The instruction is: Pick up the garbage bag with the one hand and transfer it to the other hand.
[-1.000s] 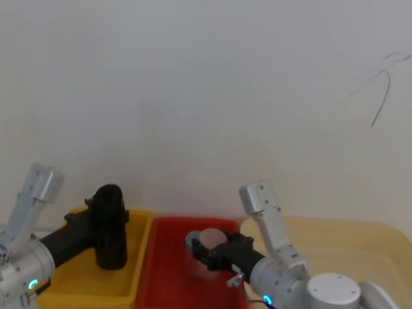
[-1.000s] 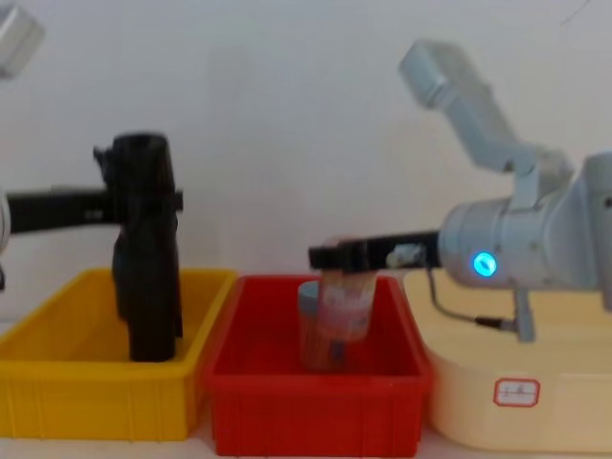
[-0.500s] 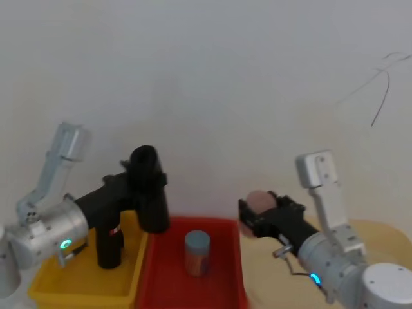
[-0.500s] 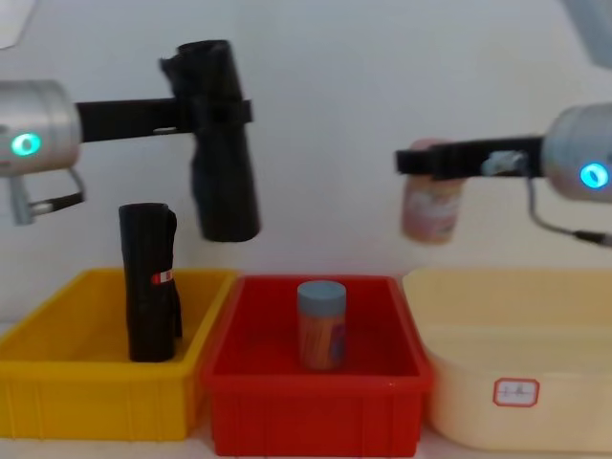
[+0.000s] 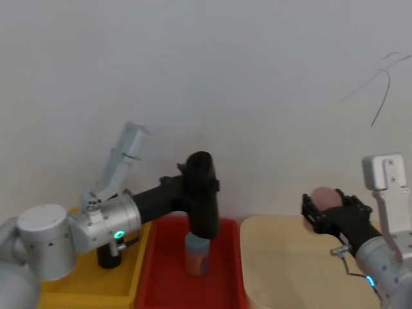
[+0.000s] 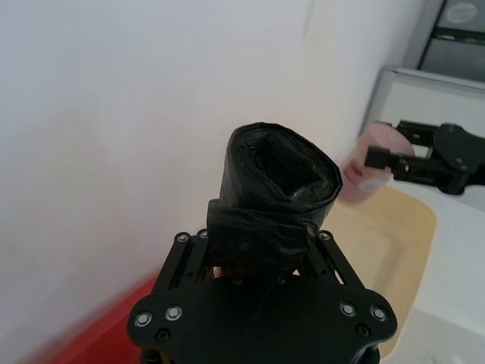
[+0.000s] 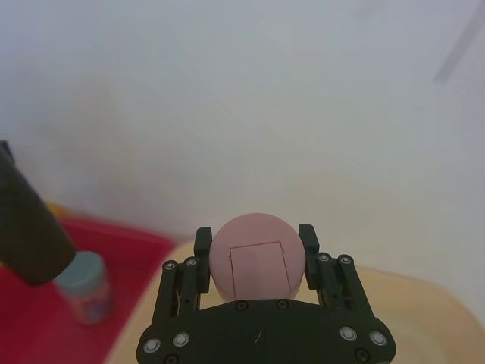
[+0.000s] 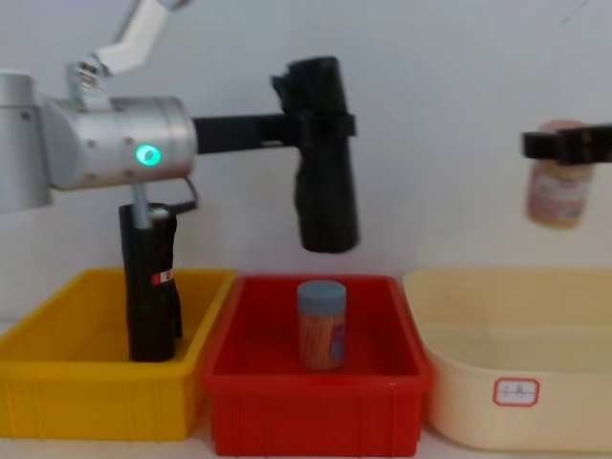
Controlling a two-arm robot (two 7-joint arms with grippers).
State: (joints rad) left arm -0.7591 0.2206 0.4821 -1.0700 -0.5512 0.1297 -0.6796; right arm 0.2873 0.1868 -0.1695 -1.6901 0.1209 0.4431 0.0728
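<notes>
The garbage bag [image 8: 327,210], a thick black wrinkly roll, hangs upright in the air above the red bin [image 8: 316,411]. My left gripper [image 8: 320,124], on the arm with the green light, is shut on its upper part. In the head view the garbage bag [image 5: 205,219] sits in the left gripper [image 5: 195,183] at centre. The left wrist view looks down on the garbage bag's [image 6: 280,171] top. My right gripper [image 8: 572,143], on the blue-lit arm, is shut on a pink-lidded jar [image 8: 555,196] above the cream tub [image 8: 516,382], well apart from the bag.
A slimmer black roll [image 8: 150,287] with a red-and-white label stands in the yellow bin [image 8: 96,392]. A blue-lidded jar [image 8: 320,325] stands in the red bin under the bag. The white wall is close behind.
My left arm lifted the garbage bag out of the yellow bin and carried it right, over the red bin. My right arm lifted the pink-lidded jar and moved right, over the cream tub.
</notes>
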